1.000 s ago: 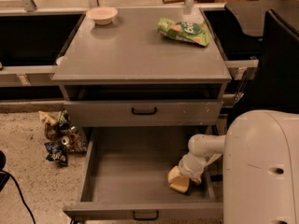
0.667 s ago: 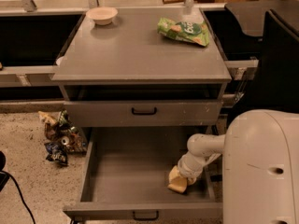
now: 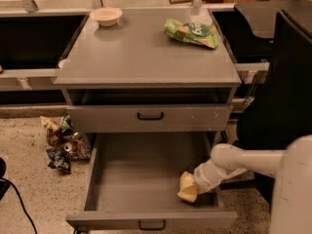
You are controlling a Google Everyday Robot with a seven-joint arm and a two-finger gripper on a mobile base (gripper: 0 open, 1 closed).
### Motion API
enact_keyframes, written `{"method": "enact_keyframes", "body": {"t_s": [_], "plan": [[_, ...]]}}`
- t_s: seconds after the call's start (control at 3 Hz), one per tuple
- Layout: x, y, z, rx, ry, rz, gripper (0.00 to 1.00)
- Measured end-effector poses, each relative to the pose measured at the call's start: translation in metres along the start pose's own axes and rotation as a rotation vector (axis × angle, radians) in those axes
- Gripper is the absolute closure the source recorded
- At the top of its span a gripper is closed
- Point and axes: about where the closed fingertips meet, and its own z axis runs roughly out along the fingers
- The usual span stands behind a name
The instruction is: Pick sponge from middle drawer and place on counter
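The gripper (image 3: 199,179) sits low in the front right corner of the open middle drawer (image 3: 141,172), its tip pressed against the sponge (image 3: 186,189). Whether it has closed on the sponge cannot be told. The pale yellow sponge lies tilted by the drawer's right wall, near the front. The white arm (image 3: 246,161) reaches in from the right. Above, the drawer with the scuffed front (image 3: 185,118) is shut. On the counter (image 3: 141,55) stand a small bowl (image 3: 106,16) at the back left and a green snack bag (image 3: 191,32) at the back right. Crumpled wrappers (image 3: 61,143) lie on the floor to the left.
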Motion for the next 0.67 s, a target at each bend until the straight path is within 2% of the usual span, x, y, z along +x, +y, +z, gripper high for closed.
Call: {"method": "enact_keyframes", "body": {"t_s": [0.33,0.67], "plan": [[0.0059,0.0066,-0.0313,-0.127,-0.073,-0.073,1.00],[0.0057,0.0077,-0.0304,-0.127,-0.071,-0.071,1.00]]}}
